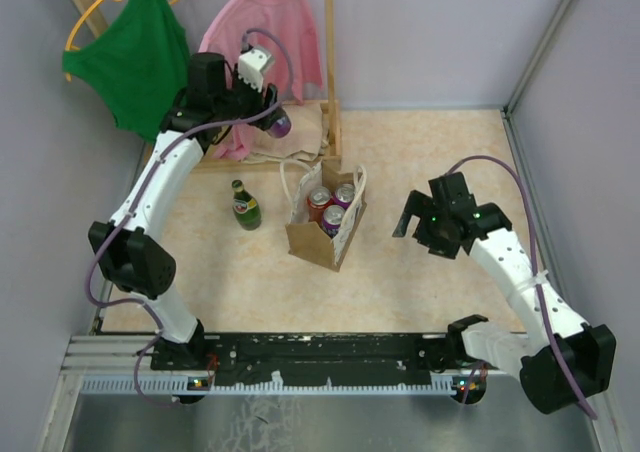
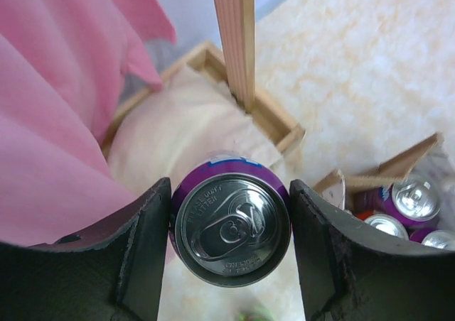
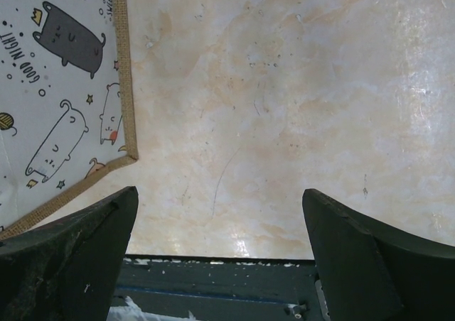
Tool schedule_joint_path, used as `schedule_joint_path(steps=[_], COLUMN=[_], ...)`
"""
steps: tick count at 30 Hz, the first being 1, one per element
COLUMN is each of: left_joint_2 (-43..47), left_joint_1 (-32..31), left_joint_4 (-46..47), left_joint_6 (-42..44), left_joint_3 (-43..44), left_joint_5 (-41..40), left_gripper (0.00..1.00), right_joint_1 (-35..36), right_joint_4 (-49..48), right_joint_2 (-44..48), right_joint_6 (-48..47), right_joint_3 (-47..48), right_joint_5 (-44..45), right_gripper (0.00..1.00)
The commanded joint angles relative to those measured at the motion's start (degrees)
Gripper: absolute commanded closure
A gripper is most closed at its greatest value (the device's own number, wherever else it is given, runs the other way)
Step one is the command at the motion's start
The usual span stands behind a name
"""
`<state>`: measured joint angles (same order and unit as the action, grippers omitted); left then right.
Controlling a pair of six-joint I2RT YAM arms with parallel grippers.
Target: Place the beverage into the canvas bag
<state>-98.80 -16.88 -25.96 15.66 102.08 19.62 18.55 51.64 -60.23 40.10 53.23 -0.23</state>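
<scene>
Top: purple can [image 1: 282, 126] clamped in left gripper [image 1: 274, 120] near far edge of table [image 1: 440, 162], behind canvas bag [image 1: 312, 244] at mid-table; right gripper [image 1: 410, 217] spread wide, nothing held, right of bag. Left wrist: can's body hidden below its lid, bag cut off at frame edge. Right wrist: marbled beige table surface seen, bag's printed side cropped.

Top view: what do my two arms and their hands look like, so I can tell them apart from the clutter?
The left arm and right arm have white shells, black joints and a looping purple cable each. The left hand and right hand have two dark, matte, curved fingers. A white camera block sits at the left wrist.
</scene>
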Motion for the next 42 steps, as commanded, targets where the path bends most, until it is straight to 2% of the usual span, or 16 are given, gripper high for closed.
schedule_joint_path(steps=[1,7,16,28,34,42], left_joint_2=[-0.47,-0.57,2.47,9.02,13.05,16.3], left_joint_1=[0.11,-2.61,-9.94,-15.93,-16.6,-16.61], left_joint_4=[3.89,2.29,-0.01,-2.75,-6.28,-5.76], left_joint_6=[-3.56,-4.83,-4.15,-2.9,-1.07,0.86], left_joint_3=[7.63,11.1,8.27,-4.57,-9.47,-18.17], left_joint_5=[5.08,10.51,13.45,13.8,12.82,9.97], left_gripper=[1.0,1.0,1.0,1.0,1.0,1.0], right_joint_1=[-0.57,-0.51,-0.58,-0.53,-0.53,-0.55], right_joint_4=[-2.5,-2.73,-2.77,-2.64,-2.91,-3.42], right_joint_2=[-0.19,-0.26,0.05,0.91,0.93,0.71], right_joint_6=[-0.62,-0.63,-0.63,-0.37,-0.25,-0.23], right_joint_3=[0.12,-0.07,-0.32,-1.11,-1.33,-1.55], right_joint_5=[-0.82,-0.91,-1.01,-1.09,-1.26,-1.62], right_gripper=[0.01,0.01,0.01,0.01,0.01,0.01])
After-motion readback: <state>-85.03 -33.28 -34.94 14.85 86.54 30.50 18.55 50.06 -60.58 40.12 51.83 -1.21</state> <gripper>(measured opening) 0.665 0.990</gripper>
